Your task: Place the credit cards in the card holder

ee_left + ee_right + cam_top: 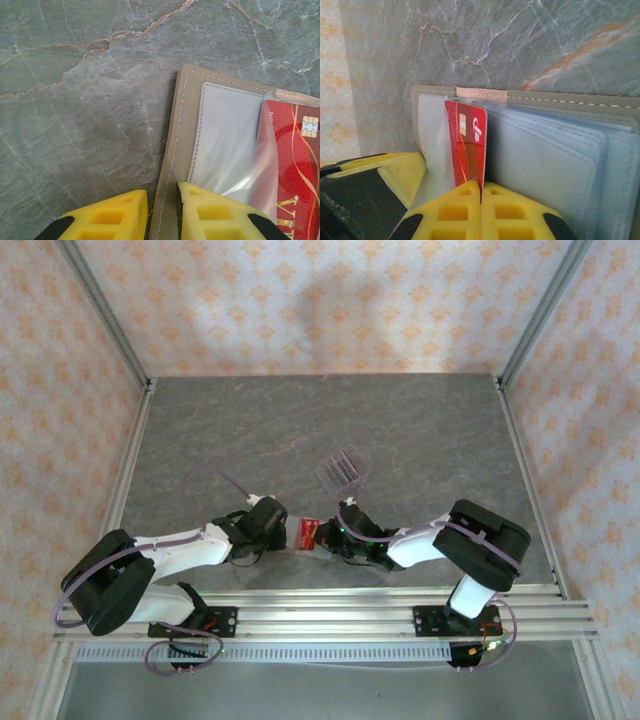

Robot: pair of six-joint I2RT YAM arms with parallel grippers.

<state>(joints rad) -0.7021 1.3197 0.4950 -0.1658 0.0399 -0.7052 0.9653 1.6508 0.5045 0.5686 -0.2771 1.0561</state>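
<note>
Card holder is lying open; my left tool is pinching its edge to steady it; my right tool is gripping a red credit card, partway into its sleeve.

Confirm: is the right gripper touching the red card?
Touching. The right wrist view shows the right gripper shut on the lower edge of the red card, which stands among the clear sleeves of the card holder.
</note>
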